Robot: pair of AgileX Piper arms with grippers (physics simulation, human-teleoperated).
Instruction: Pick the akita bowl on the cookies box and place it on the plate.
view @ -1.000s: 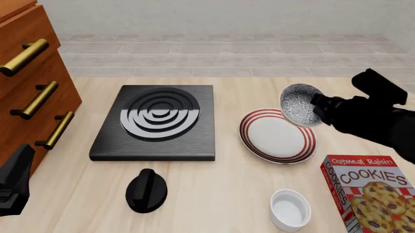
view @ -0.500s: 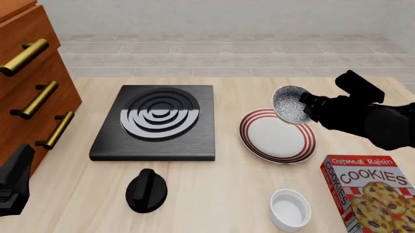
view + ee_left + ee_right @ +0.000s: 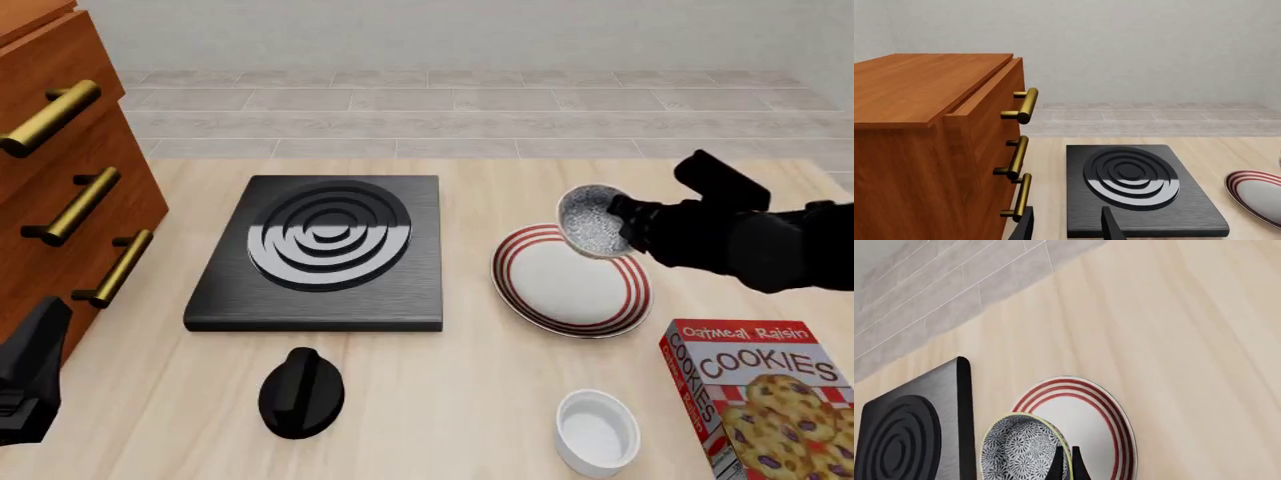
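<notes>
I've got the akita bowl [image 3: 591,221] pinched by its rim in the right gripper [image 3: 1066,463], tilted hard, in the air over the far edge of the plate [image 3: 521,290]. Risk: only 1 thin rim grip, so it could slip, or land on edge and roll off if I release tilted. Left gripper [image 3: 1065,226] is spread, holding nothing, near the drawers.

Right arm reaches in from the right, its black end effector [image 3: 622,218] pinched on the rim of the tilted speckled black-and-white akita bowl [image 3: 589,221]. Left black end effector [image 3: 1066,225] low, fingers parted, holding nothing.
</notes>
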